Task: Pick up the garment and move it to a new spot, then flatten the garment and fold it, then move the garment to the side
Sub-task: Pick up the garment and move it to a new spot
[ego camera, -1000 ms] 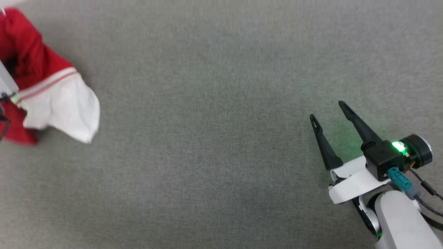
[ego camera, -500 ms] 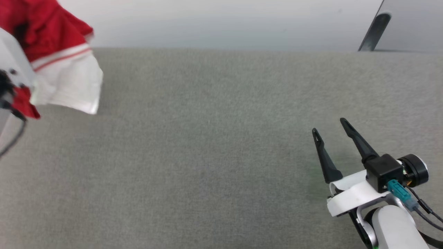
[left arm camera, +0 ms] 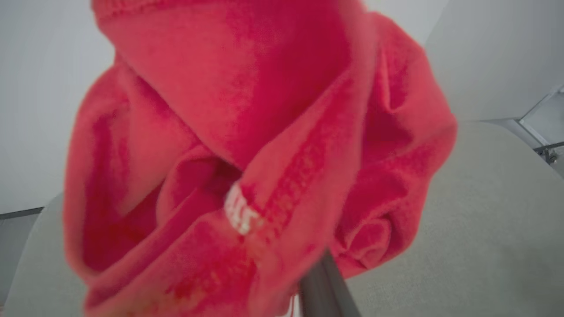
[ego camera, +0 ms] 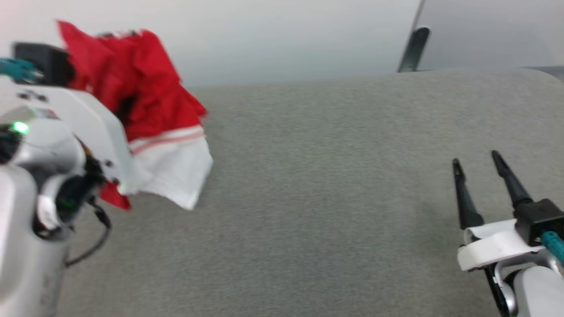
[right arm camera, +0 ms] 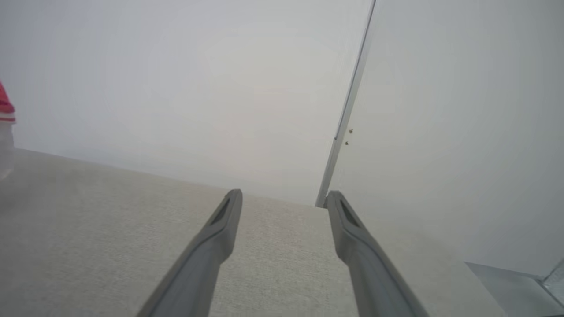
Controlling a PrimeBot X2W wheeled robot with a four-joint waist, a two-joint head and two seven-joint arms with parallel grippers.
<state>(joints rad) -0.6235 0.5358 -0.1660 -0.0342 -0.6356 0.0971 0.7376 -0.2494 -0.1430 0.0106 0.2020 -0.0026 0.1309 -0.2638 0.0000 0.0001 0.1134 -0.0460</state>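
The garment (ego camera: 150, 97), red with a white sleeve (ego camera: 172, 169) and red-white striped trim, hangs bunched above the far left of the grey table (ego camera: 308, 198). My left arm's white wrist housing (ego camera: 92, 127) sits just in front of it, and the fingers are buried in the cloth. In the left wrist view the red fabric (left arm camera: 264, 132) wraps over the gripper, with one dark finger (left arm camera: 324, 286) poking out below. My right gripper (ego camera: 475, 157) hovers open over the table's right side, nothing between its fingers (right arm camera: 284, 193). A sliver of the garment (right arm camera: 3, 105) shows at that view's left edge.
The table's far edge (ego camera: 308, 81) meets a pale wall. A dark slanted post (ego camera: 412, 48) and a grey panel stand behind the back right corner. Bare grey table surface lies between the two arms.
The head camera has tilted up and turned, bringing the table's far edge and the wall into view. The left arm carries the garment higher and further into view. The right gripper stays open.
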